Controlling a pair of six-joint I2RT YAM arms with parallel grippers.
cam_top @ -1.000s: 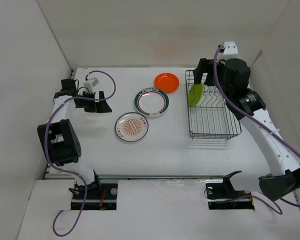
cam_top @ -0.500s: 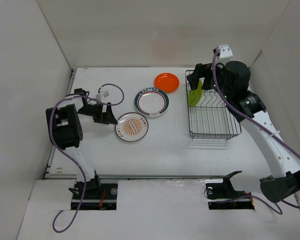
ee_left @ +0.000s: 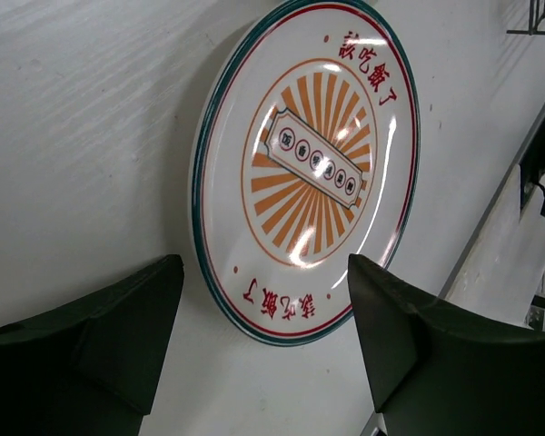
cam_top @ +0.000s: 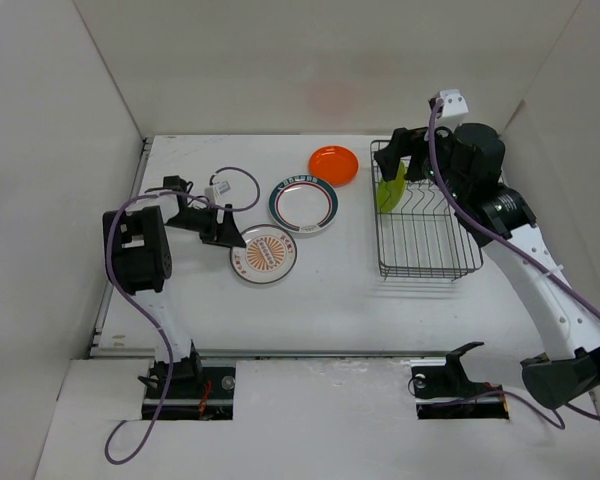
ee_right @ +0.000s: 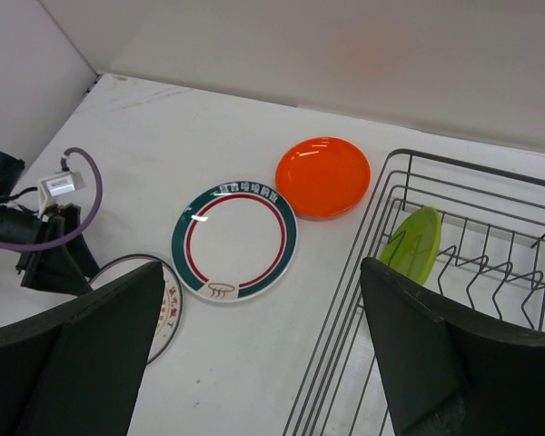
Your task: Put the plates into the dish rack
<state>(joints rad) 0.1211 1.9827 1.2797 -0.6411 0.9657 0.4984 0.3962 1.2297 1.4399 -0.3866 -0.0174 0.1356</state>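
Note:
The black wire dish rack (cam_top: 425, 222) stands at the right. The lime-green plate (cam_top: 390, 188) stands on edge among its back left prongs, also in the right wrist view (ee_right: 411, 243). The orange plate (cam_top: 333, 164), the green-red rimmed white plate (cam_top: 303, 205) and the sunburst plate (cam_top: 264, 254) lie flat on the table. My left gripper (cam_top: 226, 234) is open and empty, low at the sunburst plate's left edge (ee_left: 304, 168). My right gripper (cam_top: 402, 152) is open and empty, above the rack's back left corner.
White walls enclose the table on three sides. Purple cables loop off both arms. The rack's (ee_right: 490, 300) front slots hold nothing. The orange plate (ee_right: 322, 175) lies just left of the rack's back corner.
My left arm has moved down and slightly right to the sunburst plate's left edge. The right gripper has shifted slightly near the lime-green plate, which stays in the rack.

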